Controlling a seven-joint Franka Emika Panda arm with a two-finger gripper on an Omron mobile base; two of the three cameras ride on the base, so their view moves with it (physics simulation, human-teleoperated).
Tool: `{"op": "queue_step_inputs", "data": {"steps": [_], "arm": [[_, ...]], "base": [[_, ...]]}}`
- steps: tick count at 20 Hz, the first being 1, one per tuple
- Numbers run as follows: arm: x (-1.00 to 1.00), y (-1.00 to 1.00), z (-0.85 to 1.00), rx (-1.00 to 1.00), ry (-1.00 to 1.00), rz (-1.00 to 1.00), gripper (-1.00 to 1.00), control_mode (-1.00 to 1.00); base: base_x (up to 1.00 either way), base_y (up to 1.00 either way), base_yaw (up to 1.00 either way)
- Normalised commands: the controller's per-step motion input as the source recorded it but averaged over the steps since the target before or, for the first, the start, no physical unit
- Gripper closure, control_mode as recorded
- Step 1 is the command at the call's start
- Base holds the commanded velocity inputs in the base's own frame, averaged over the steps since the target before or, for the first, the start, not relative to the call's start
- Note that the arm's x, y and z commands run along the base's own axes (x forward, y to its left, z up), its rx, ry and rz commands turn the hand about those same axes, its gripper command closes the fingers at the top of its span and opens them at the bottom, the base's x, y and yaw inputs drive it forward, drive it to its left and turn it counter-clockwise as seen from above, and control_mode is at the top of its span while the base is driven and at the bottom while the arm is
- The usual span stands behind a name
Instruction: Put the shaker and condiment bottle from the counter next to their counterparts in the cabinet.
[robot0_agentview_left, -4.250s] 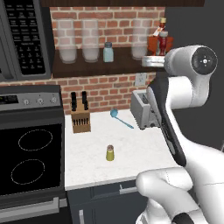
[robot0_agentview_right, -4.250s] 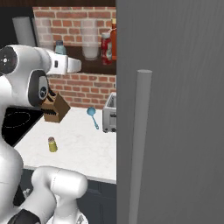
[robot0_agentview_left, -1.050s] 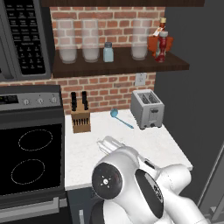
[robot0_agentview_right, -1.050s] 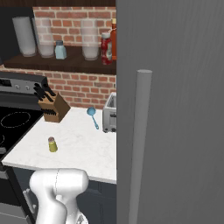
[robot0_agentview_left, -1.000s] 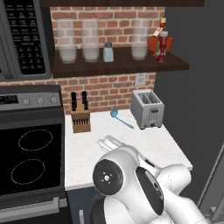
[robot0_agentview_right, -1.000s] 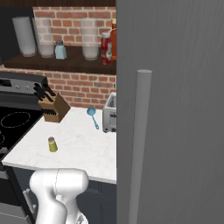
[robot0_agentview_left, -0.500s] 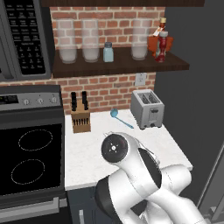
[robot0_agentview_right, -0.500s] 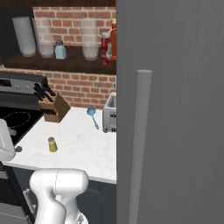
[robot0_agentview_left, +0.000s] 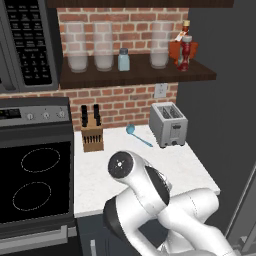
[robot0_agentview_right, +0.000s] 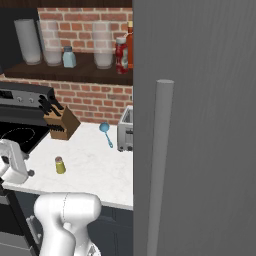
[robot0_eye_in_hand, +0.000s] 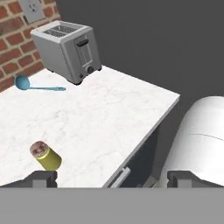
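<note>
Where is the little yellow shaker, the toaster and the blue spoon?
shaker (robot0_eye_in_hand: 46, 156), hand view, on its yellow side.
toaster (robot0_eye_in_hand: 65, 50), hand view, on its front side wall.
blue spoon (robot0_eye_in_hand: 22, 82), hand view, on its round bowl.

Yellow-green shaker (robot0_eye_in_hand: 46, 156) with grey cap on white marbled counter (robot0_eye_in_hand: 109, 118); silver toaster (robot0_eye_in_hand: 68, 50); blue ladle (robot0_eye_in_hand: 37, 84); red brick wall (robot0_agentview_left: 125, 102); dark brown cabinet (robot0_agentview_left: 137, 74); pale blue shaker (robot0_agentview_left: 123, 59).
</note>
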Motion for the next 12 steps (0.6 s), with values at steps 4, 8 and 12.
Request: {"op": "queue_step_inputs", "data": {"steps": [4, 8, 12], "arm": [[0.56, 0.00, -0.37, 0.00, 0.00, 0.00, -1.00, -1.00], [0.32, 0.05, -0.40, 0.00, 0.02, 0.00, -1.00, -1.00], [0.00, 0.16, -0.35, -0.02, 0.12, 0.00, -1.00, -1.00]], "base": [[0.00, 0.00, 0.00], [0.00, 0.00, 0.00], [0.00, 0.00, 0.00]]}}
